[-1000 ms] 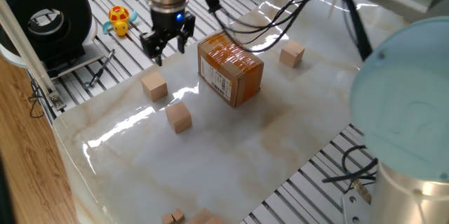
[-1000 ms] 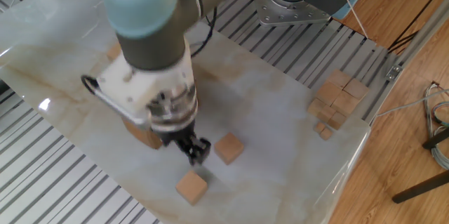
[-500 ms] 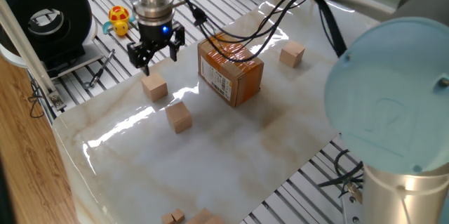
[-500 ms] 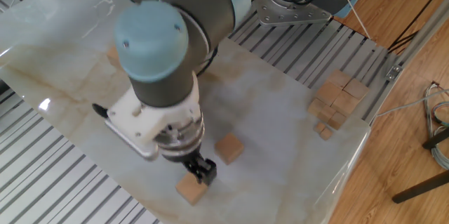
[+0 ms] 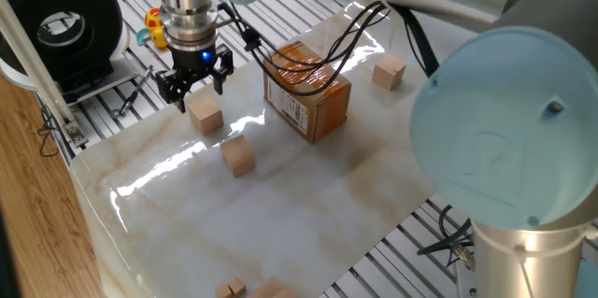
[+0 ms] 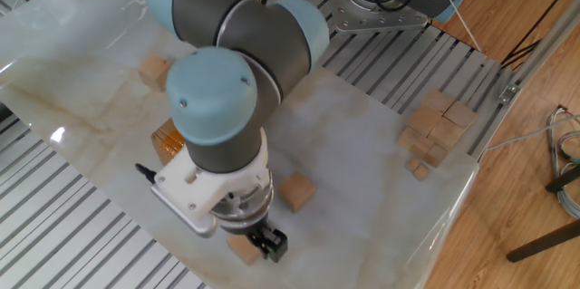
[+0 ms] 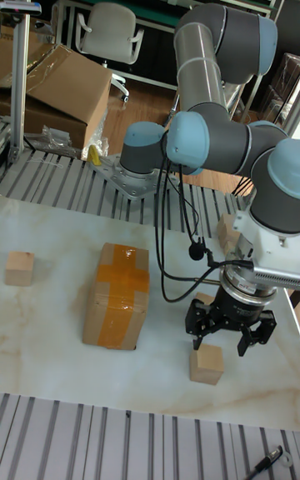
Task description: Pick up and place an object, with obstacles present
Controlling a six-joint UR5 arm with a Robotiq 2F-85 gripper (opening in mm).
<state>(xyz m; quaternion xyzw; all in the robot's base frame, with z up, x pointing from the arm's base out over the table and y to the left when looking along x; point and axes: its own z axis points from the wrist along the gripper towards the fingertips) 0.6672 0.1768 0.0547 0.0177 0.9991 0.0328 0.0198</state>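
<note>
The object, a small tan wooden cube (image 5: pixel 206 114), lies on the marble table near its left edge. It also shows in the tall fixed view as the cube (image 7: pixel 206 363) just under the wrist. My gripper (image 5: pixel 198 95) hangs directly above it, open, its fingers spread wider than the cube and not touching it. In the other fixed view the gripper (image 6: pixel 268 243) hides only part of this cube (image 6: pixel 242 249). The obstacle, a taped cardboard box (image 5: pixel 306 90), stands a little to the right of the cube, seen again as the box (image 7: pixel 117 295).
A second cube (image 5: pixel 238 156) lies just in front of the object, a third cube (image 5: pixel 388 73) beyond the box. A yellow toy duck (image 5: pixel 157 27) and a black spool (image 5: pixel 64 27) sit off the table's left. Several cubes (image 6: pixel 435 130) are piled at one table corner.
My gripper has moved left, away from the cardboard box, and lower, until it stands over the leftmost cube. It stayed open. No cube or box moved.
</note>
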